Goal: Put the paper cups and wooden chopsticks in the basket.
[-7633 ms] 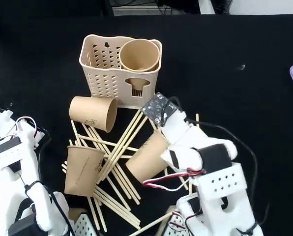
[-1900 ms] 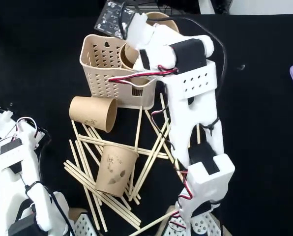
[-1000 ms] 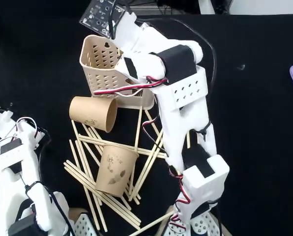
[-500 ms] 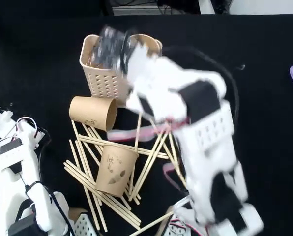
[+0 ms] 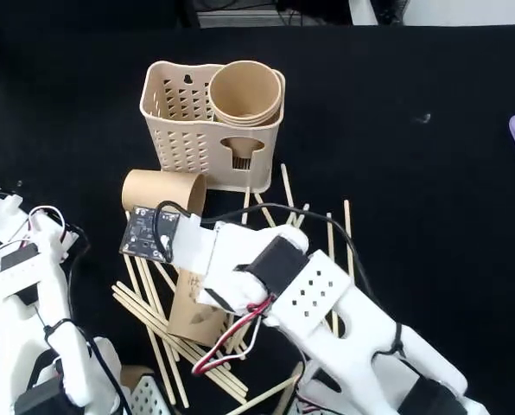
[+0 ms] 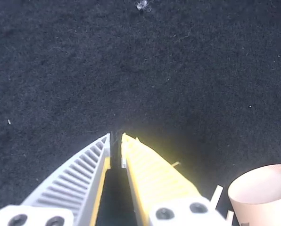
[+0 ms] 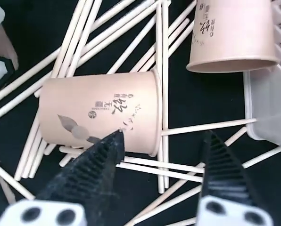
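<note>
Basket: pale and perforated, upright toward 12 o'clock on the black bench in your high view. Nested paper cups: standing mouth up in the basket's 3 o'clock half; the rims suggest two or three, but the count is hard to read. Side-lying cup: on the bench just at 7 o'clock of the basket. Printed cup: on its side atop the chopsticks, at 6 o'clock of the side-lying cup, partly covered by the right arm in the high view. Wooden chopsticks: a loose, criss-crossed heap on the bench, spreading from the basket's foot toward 6 o'clock. Right hand: your jaws stand wide apart and hold nothing, poised over the mouth end of the printed cup. Left hand: fingers pressed together with nothing between them, over bare bench at 8 o'clock, with a further cup near it.
</note>
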Robot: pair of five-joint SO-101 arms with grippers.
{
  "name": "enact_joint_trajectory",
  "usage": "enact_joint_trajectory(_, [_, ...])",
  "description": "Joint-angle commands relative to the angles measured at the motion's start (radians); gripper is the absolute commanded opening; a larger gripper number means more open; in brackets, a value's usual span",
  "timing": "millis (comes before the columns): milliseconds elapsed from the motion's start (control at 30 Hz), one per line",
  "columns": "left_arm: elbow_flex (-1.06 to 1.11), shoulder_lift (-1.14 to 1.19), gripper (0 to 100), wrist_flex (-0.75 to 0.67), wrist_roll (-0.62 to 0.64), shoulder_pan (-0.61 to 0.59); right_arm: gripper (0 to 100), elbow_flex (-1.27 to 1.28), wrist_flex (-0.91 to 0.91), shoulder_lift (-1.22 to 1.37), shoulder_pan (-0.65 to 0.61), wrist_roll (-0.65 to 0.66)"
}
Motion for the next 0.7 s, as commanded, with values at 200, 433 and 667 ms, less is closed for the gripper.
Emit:
enact_joint_trajectory(200, [-0.013,-0.026,5,-0.012,0.006,0.002,28.3,-0.008,-0.028,0.087,-0.081,-0.052])
enact_joint_trajectory(433, [-0.012,-0.026,5,-0.012,0.006,0.002,28.6,-0.012,-0.034,0.145,-0.057,-0.051])
enact_joint_trajectory(667, [-0.012,-0.026,5,-0.011,0.006,0.002,28.6,-0.076,-0.031,0.239,0.058,-0.049])
